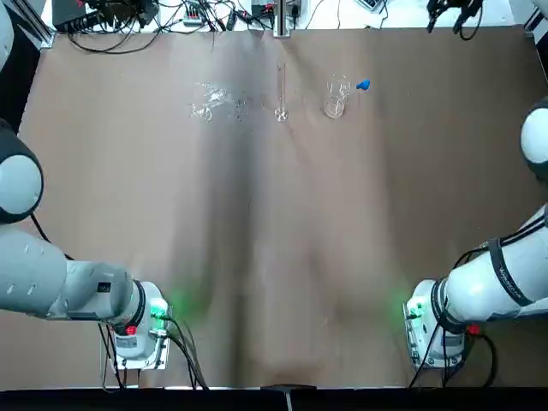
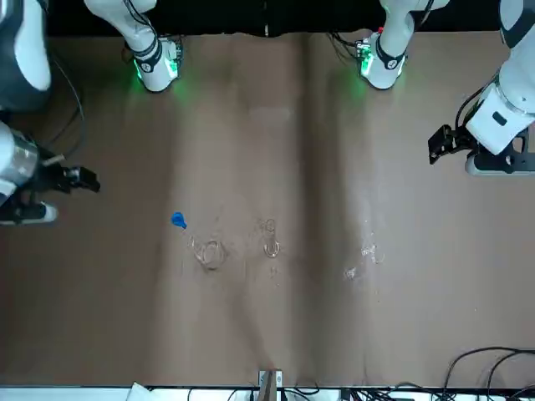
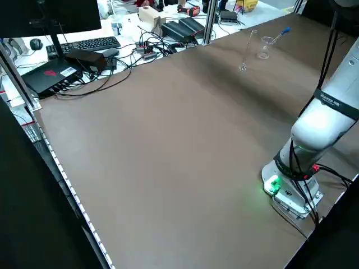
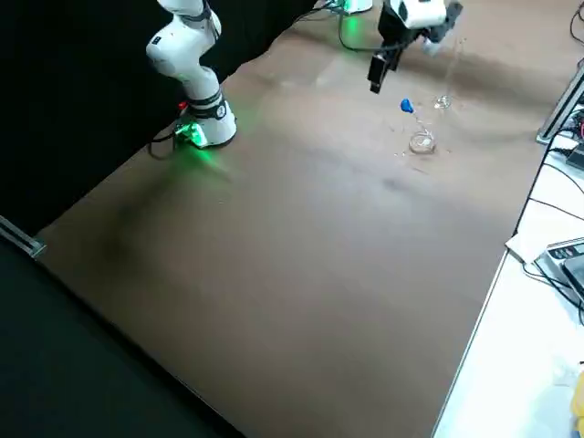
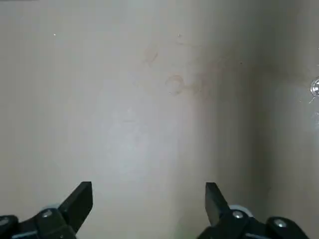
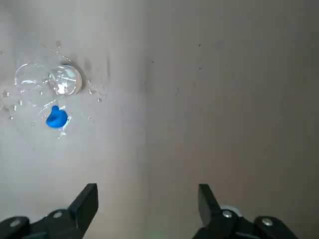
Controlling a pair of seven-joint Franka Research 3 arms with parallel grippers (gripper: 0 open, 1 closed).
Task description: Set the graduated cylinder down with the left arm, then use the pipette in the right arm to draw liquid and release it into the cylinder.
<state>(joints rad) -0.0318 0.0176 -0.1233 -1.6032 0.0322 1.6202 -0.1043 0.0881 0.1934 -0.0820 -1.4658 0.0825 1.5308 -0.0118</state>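
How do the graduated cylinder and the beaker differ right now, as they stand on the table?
The graduated cylinder is a tall, very narrow tube on a small foot; the beaker is short and wide. The cylinder stands alone with nothing in it, while the beaker has the pipette leaning in it, blue bulb up. Both are clear glass, upright, side by side at the far end of the table, and neither gripper is near them.

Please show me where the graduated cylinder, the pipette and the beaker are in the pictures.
graduated cylinder [image 1: 281, 114]: top view, on its round foot.
pipette [image 1: 363, 85]: top view, on its blue bulb.
beaker [image 1: 334, 108]: top view, on its clear base.
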